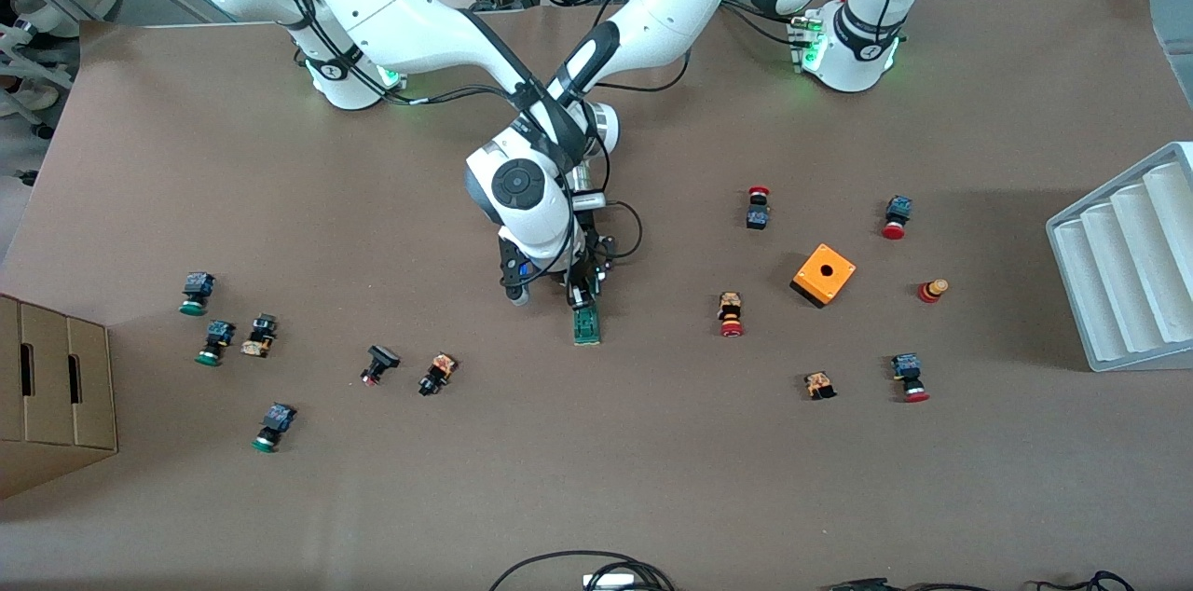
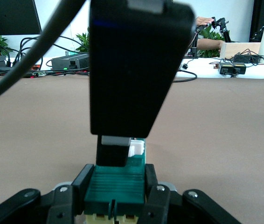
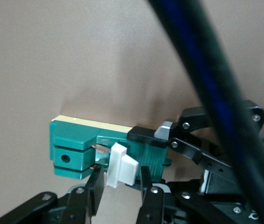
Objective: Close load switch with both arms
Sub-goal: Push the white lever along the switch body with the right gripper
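Observation:
The green load switch [image 1: 587, 327] lies flat at the middle of the table. My left gripper [image 1: 589, 286] is shut on the end of it that is farther from the front camera. In the left wrist view, its fingers clamp the green body [image 2: 115, 184] on both sides. My right gripper [image 1: 579, 300] is down over the switch. In the right wrist view, the right gripper [image 3: 120, 186] is open, its two fingers standing either side of the white sliding block [image 3: 121, 168] with small gaps. The right gripper's finger [image 2: 132, 70] hides most of the block in the left wrist view.
Small push-buttons lie scattered toward both ends of the table. An orange box with a hole [image 1: 823, 274] sits toward the left arm's end. A white ribbed tray [image 1: 1128, 265] stands at that edge, and a cardboard box [image 1: 51, 391] at the right arm's edge.

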Controlling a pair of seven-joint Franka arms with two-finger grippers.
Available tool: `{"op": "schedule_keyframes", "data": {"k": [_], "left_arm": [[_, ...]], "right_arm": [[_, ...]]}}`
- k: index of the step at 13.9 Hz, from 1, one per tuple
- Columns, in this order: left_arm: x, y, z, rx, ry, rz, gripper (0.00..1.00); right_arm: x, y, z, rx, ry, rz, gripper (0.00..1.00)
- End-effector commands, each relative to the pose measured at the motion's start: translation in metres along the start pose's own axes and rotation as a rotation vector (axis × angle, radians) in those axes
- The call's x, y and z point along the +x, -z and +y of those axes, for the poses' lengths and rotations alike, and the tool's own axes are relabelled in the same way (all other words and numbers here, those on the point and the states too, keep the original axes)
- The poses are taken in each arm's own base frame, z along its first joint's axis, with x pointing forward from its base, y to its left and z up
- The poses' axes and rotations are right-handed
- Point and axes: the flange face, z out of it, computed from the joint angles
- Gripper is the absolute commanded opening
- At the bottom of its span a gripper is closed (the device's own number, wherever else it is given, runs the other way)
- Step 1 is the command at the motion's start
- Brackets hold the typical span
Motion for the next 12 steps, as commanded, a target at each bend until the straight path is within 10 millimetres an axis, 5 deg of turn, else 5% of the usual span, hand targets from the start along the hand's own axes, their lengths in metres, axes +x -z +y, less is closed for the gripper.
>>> {"op": "schedule_keyframes", "data": {"k": [1,12], "left_arm": [[-0.002,-0.002,0.006,-0.019,-0.001,0.003,0.41],[-0.004,-0.002,0.004,-0.018,-0.007,0.002,0.41]], "right_arm": [[0.003,-0.002,-0.002,0.031,-0.009,0.005,0.34],[0.012,0.015,-0.023,0.066,-0.040,-0.013,0.30]]}}
